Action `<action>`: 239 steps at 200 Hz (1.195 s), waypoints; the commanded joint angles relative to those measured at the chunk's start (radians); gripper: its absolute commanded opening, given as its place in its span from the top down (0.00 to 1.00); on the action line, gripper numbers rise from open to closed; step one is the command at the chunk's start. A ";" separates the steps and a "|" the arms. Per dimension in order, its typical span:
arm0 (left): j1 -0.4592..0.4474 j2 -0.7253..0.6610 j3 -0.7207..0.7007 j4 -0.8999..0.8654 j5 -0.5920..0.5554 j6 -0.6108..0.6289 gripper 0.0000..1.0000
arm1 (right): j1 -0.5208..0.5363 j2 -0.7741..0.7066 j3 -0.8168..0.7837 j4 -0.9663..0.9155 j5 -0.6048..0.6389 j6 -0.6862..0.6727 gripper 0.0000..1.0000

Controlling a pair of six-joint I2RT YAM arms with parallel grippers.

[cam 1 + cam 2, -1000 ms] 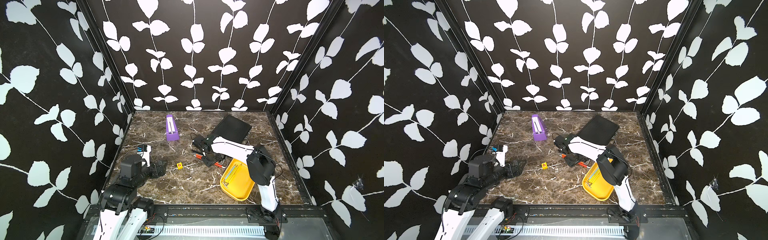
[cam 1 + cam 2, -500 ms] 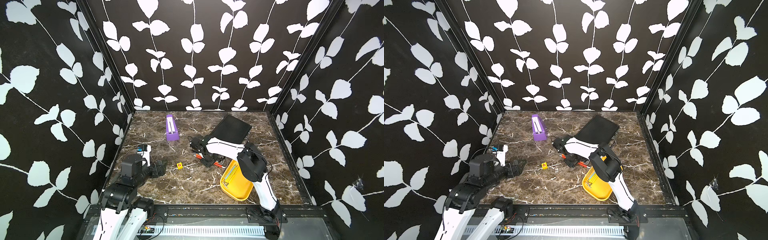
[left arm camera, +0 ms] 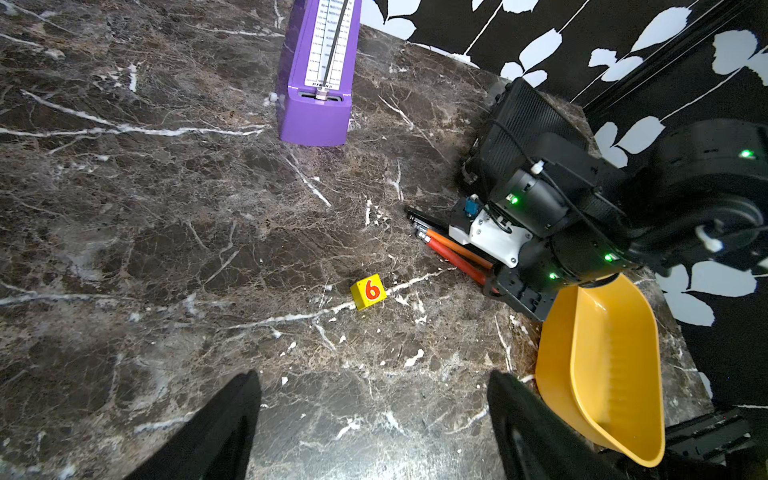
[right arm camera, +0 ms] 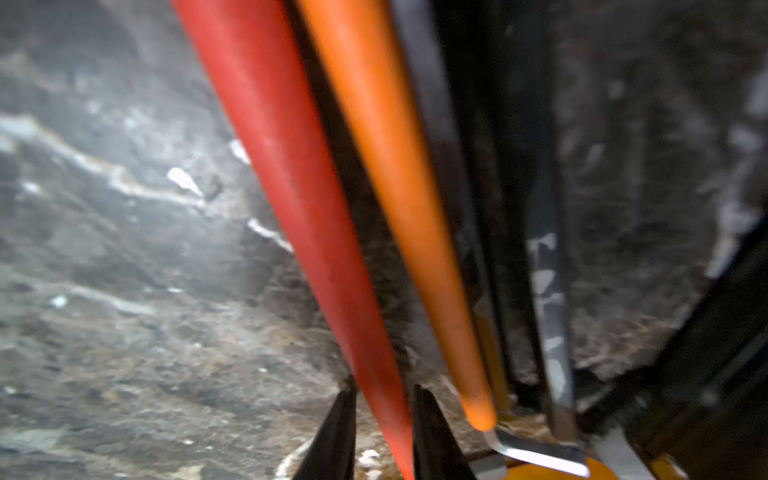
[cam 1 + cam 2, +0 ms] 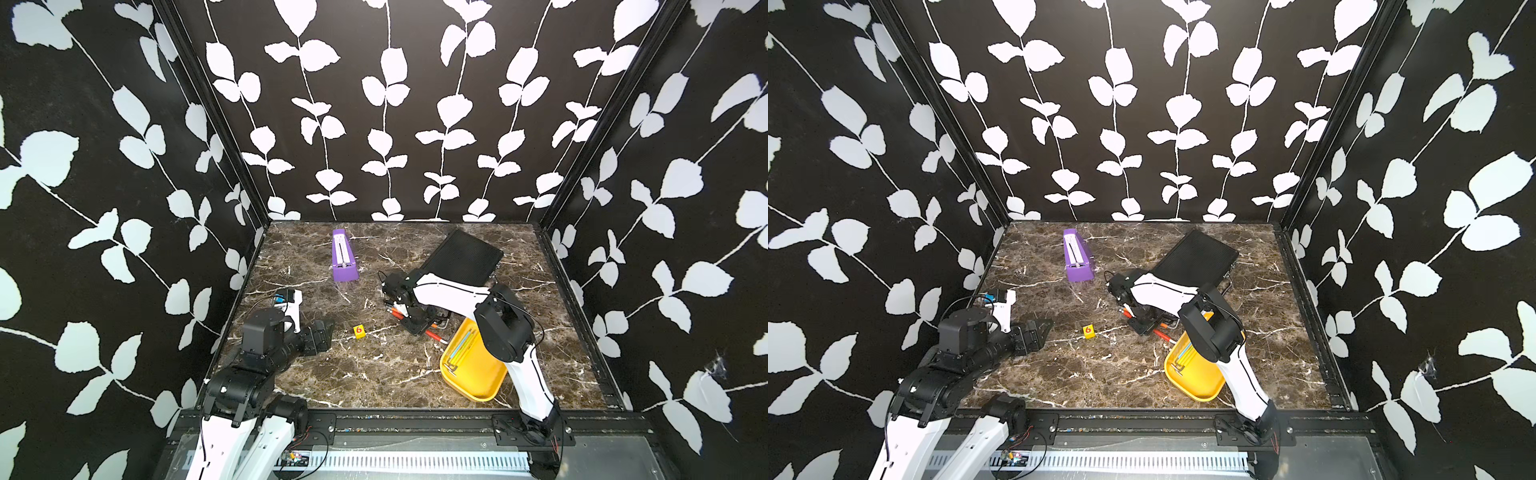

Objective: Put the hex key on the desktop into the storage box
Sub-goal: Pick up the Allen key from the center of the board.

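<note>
On the desktop (image 5: pixel 374 365) lies a bundle of hex keys. The red-sleeved hex key (image 4: pixel 291 187) is nearest me, with an orange one (image 4: pixel 395 187) and dark ones beside it. My right gripper (image 4: pixel 384 395) points down at the bundle (image 5: pixel 399 316), and its two black fingertips sit tight against either side of the red key's lower end. The yellow storage box (image 5: pixel 478 395) is at the front right, with several thin keys (image 5: pixel 465 343) inside. My left gripper (image 3: pixel 372 378) hovers open over bare marble at the left (image 5: pixel 326 332).
A purple metronome (image 5: pixel 344 259) lies at the back left. A black ribbed case (image 5: pixel 461 257) sits at the back right, just behind my right arm. A small yellow cube marked 6 (image 5: pixel 359 330) rests between the two grippers. Patterned walls close in three sides.
My right gripper's jaws have narrowed onto the red hex key and the arm's elbow has shifted a little left. The left arm has not moved.
</note>
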 commanded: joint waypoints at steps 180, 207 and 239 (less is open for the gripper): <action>-0.003 0.005 -0.006 0.006 -0.006 0.003 0.14 | 0.050 -0.031 0.046 0.091 -0.109 0.014 1.00; -0.002 0.005 -0.006 0.006 -0.005 0.003 0.14 | 0.049 -0.119 0.033 0.151 -0.153 0.078 1.00; -0.002 0.003 -0.008 0.008 -0.004 0.003 0.13 | 0.047 -0.235 -0.017 0.223 -0.179 0.169 1.00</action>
